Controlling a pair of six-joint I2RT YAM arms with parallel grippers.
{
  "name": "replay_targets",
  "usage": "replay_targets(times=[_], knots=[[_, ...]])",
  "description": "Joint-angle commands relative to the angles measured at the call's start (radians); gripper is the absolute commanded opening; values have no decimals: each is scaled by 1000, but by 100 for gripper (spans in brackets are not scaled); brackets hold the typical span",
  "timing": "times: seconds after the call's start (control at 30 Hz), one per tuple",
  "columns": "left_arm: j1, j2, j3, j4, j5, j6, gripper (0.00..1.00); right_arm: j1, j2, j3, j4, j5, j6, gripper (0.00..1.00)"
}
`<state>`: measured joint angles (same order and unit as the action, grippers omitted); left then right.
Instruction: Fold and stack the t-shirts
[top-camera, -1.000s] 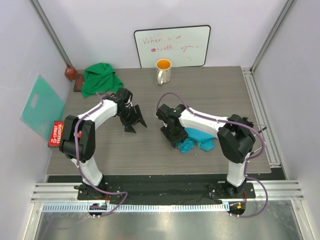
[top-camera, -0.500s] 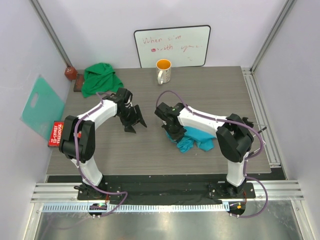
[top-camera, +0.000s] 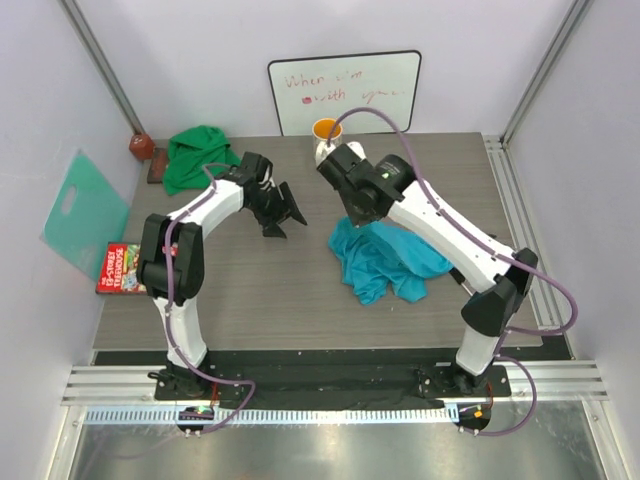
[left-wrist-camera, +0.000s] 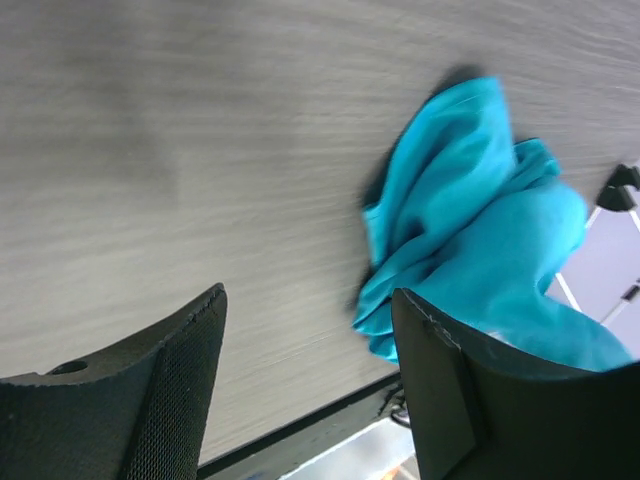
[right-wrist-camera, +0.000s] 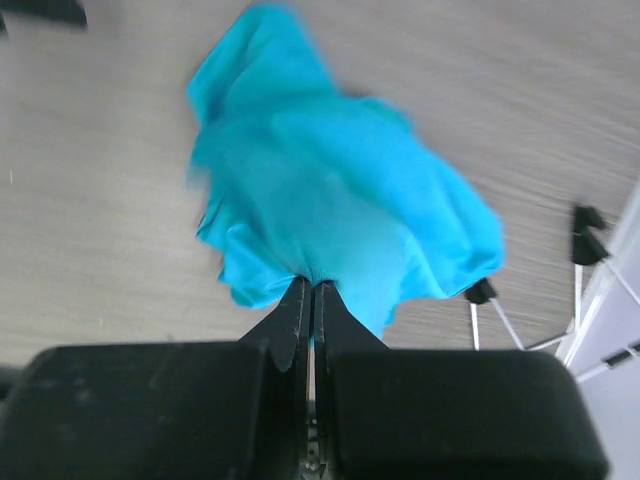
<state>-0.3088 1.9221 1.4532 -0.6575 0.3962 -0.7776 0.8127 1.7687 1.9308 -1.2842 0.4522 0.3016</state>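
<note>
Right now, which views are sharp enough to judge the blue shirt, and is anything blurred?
Top view: sharp and evenly lit, blue shirt clear. Right wrist: the shirt is smeared with blur; only the right gripper pinching it is crisp. Left wrist: table grain streaked, shirt edges soft, open left gripper sharp.

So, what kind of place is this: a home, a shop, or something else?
Likely a robotics lab test cell: a left arm and a right arm are bolted to a metal rail at the table edge, plain walls with an aluminium post enclose it, and a whiteboard leans at the back.
</note>
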Motion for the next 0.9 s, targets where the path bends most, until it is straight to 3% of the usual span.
replay_targets(times=[0.0, 0.3, 0.6, 0.73, 0.87], knots=[[-39, 107, 137, 68, 113, -23, 68, -36, -26, 96, -205, 218, 88, 1], [-147, 290, 308, 87, 142, -55, 67, -87, -78, 28, -224, 255, 191, 1], [-167, 331, 286, 113, 100, -72, 66, -179, -127, 30, -224, 253, 169, 1], [-168, 321, 233, 121, 75, -74, 57, -211, -140, 34, -213, 246, 160, 1], [-170, 311, 210, 121, 46, -68, 55, -245, -143, 27, -205, 233, 154, 1]])
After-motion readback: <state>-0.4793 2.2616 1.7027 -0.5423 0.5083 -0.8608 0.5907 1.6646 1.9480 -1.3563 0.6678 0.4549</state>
